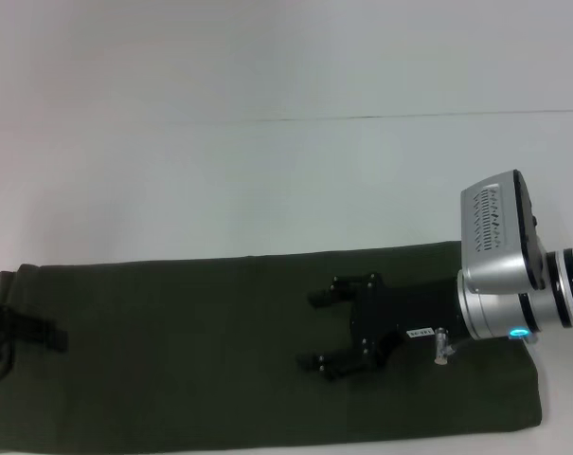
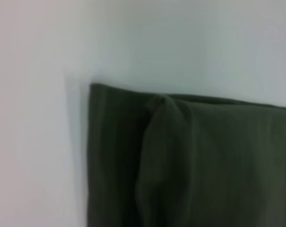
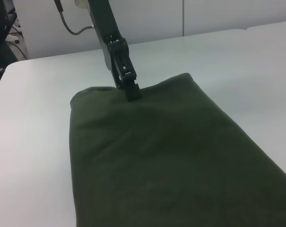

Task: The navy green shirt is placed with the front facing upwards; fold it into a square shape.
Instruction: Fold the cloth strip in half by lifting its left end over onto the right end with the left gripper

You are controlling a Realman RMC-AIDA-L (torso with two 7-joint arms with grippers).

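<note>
The navy green shirt (image 1: 191,370) lies flat as a long folded band across the near part of the table, plain side up with no print showing. My right gripper (image 1: 326,327) hovers open over the band's right half, pointing left, with nothing between its fingers. My left gripper (image 1: 30,327) is at the band's far left end. In the right wrist view, the left gripper (image 3: 132,92) meets the far short edge of the shirt (image 3: 157,156). The left wrist view shows one corner of the shirt (image 2: 204,165) with a raised crease.
The white table (image 1: 267,190) stretches bare behind the shirt. A seam line crosses it far back. In the right wrist view a cable (image 3: 74,30) and dark equipment (image 3: 3,23) stand beyond the table's far end.
</note>
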